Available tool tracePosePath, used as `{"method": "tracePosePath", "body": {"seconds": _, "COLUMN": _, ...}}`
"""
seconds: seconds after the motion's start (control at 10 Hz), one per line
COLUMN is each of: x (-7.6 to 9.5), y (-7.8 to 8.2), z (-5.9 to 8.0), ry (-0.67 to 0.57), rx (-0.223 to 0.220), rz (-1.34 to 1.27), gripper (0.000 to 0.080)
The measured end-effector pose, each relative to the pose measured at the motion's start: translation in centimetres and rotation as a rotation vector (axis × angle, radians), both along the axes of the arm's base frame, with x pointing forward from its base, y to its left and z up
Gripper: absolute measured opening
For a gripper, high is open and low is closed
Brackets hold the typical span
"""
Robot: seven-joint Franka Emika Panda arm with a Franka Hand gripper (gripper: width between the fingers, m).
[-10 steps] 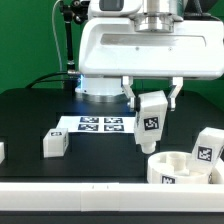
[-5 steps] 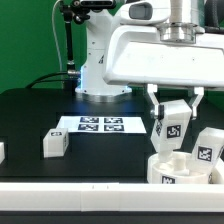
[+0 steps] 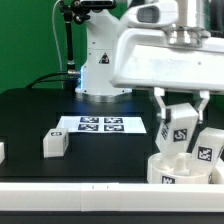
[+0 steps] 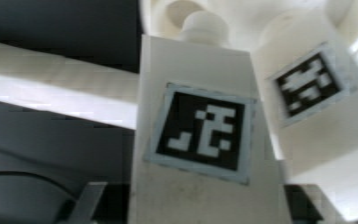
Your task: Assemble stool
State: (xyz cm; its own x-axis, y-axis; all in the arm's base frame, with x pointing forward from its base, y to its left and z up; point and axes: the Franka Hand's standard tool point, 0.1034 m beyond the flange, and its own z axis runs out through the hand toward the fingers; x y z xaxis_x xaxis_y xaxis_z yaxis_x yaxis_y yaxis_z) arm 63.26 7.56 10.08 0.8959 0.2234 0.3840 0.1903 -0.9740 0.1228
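Leg point(image 3: 179, 128) (white block, tagged); round seat point(image 3: 158, 167)

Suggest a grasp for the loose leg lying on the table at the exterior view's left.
Take the loose leg across its middle, probably from straight above. It lies flat on the table, apart from the marker board, and nothing touches its sides, so a top-down approach looks unobstructed.

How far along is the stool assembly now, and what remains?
Done, apparently: one leg stands at the seat; whether it is fully seated, I cannot tell. In hand: the hand grips a second leg upright just above the seat. Left: inserting it, then fetching the third leg, lying loose on the table beside the marker board.
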Motion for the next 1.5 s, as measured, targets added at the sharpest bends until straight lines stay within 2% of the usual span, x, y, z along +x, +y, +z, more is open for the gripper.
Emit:
{"method": "tracePosePath", "body": {"seconds": 0.8, "x": 0.1, "y": -0.6, "z": 0.1, "ry": -0.001, "rx": -0.014, "rz": 0.021, "gripper": 0.0327}}
{"method": "tracePosePath", "body": {"seconds": 1.2, "x": -0.3, "y": -1.4, "z": -0.5, "ry": 0.008, "rx": -0.018, "rz": 0.013, "gripper": 0.0327}}
{"method": "tracePosePath", "body": {"seconds": 1.5, "x": -0.4, "y": -1.4, "z": -0.9, "ry": 0.013, "rx": -0.02, "rz": 0.014, "gripper": 0.0327}}
